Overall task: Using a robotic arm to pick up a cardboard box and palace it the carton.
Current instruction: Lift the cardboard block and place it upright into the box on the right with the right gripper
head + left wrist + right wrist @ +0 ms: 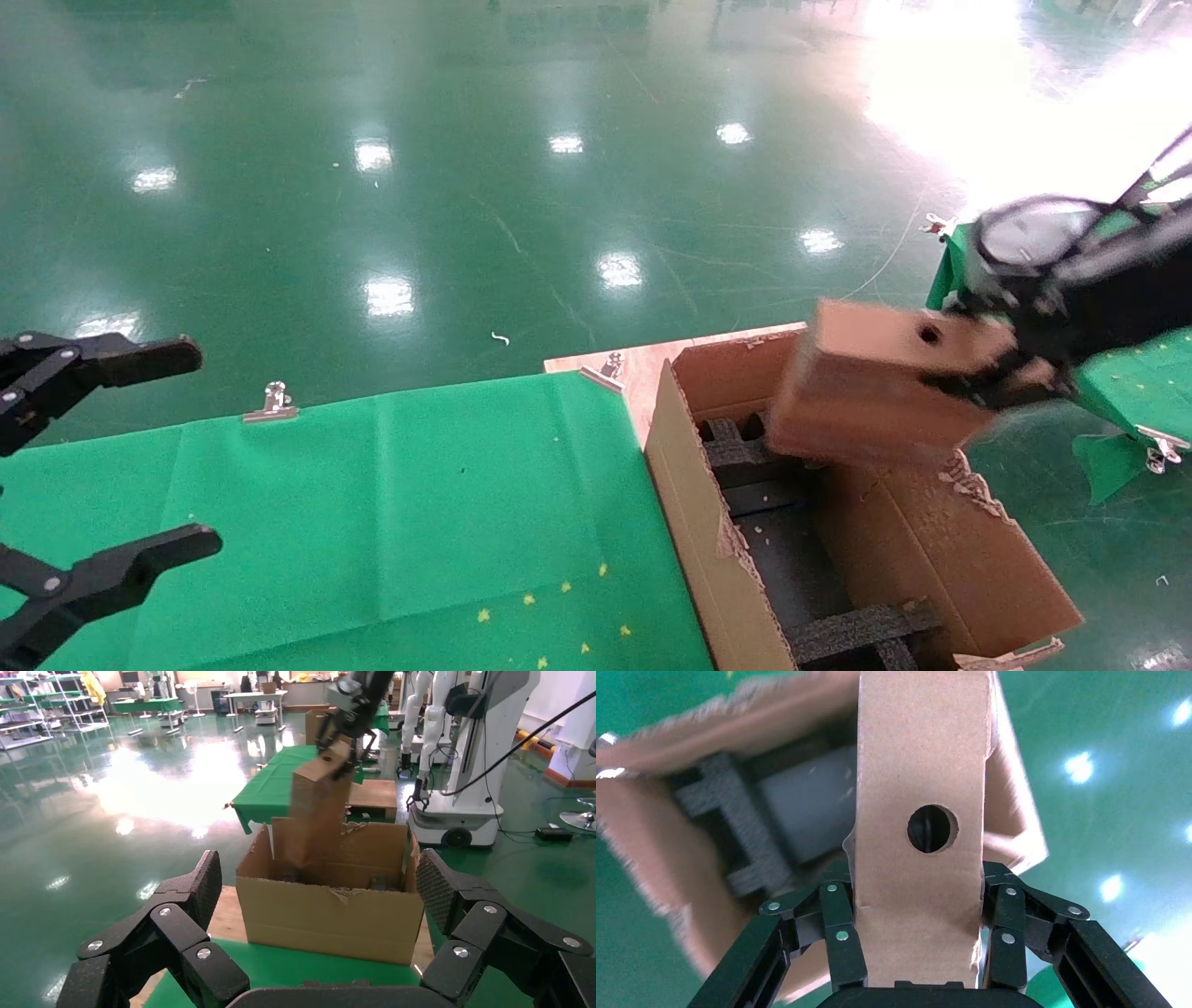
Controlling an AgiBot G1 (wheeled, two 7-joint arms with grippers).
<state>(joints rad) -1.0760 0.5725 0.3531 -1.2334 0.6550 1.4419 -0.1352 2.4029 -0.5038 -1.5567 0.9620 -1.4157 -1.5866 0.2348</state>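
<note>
A glossy green floor (559, 186) surrounds a table (419, 522) draped in green cloth. Nearest, at the table's left edge, the left gripper (98, 466) hangs idle with its fingers spread wide and empty. Beside the cloth stands the carton (689, 522), open-topped, with black foam dividers (857, 629) inside. Above its far end, the right gripper (1001, 373) is clamped on the cardboard box (866, 391), which is tilted, its round hole facing up.
</note>
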